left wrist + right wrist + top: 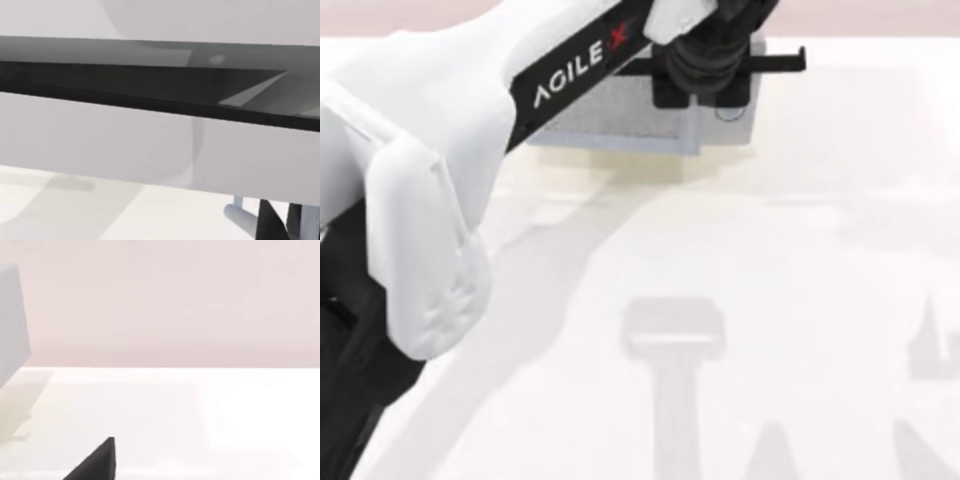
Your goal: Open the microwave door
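Closest to the overhead camera, the white shell of the left arm [420, 200] is seen filling the left side of the frame, its black forearm with the AgileX lettering running up toward the top centre. Beyond it, the pale table [800, 280] is spread across the middle and lower frame, marked only by grey shadows. Farther back, at the top centre, the microwave [620, 120] is found against the rear edge of the table. The microwave door [610, 118], with its speckled grey window, is partly covered by the forearm; whether it is ajar cannot be told from above. The left gripper [705, 75] is held right over the microwave's right-hand part, a thin dark bar projecting from it toward the right. Whether its fingers are spread or closed cannot be told.

In the left wrist view, a light-grey panel fills the frame's middle, with a dark band along its upper edge.

The right gripper [95, 462] is shown only as a dark tip at the lower left of the right wrist view, over bare table; its opening cannot be told.
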